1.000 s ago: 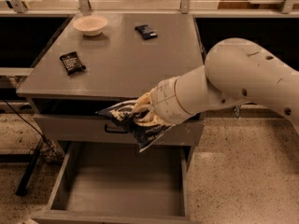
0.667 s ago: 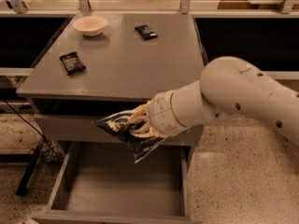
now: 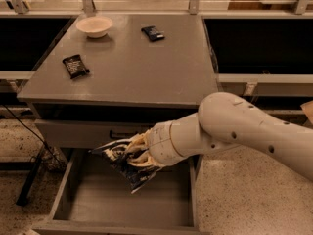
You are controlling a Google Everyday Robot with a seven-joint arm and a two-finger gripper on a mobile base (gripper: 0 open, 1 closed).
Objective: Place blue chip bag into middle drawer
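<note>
One small dark packet (image 3: 76, 65) flat at the left of the grey cabinet top (image 3: 132, 72). Behind it and slightly right, near the back edge, a pale bowl (image 3: 94, 26). Lower down, pulled out below a closed drawer front (image 3: 73, 131), the middle drawer (image 3: 62, 192), open, its grey floor bare on the left. Over the drawer's middle, off to the left wall's right, the blue chip bag (image 3: 121, 164), crumpled and tilted, lower corner pointing down toward the floor. Clamped on the bag's upper right part, the gripper (image 3: 133, 152), yellowish fingers pinched into the foil. Farther right on the top, a second dark packet (image 3: 153, 33). At far right, the thick white arm (image 3: 244, 131), reaching in across the drawer's right wall.
</note>
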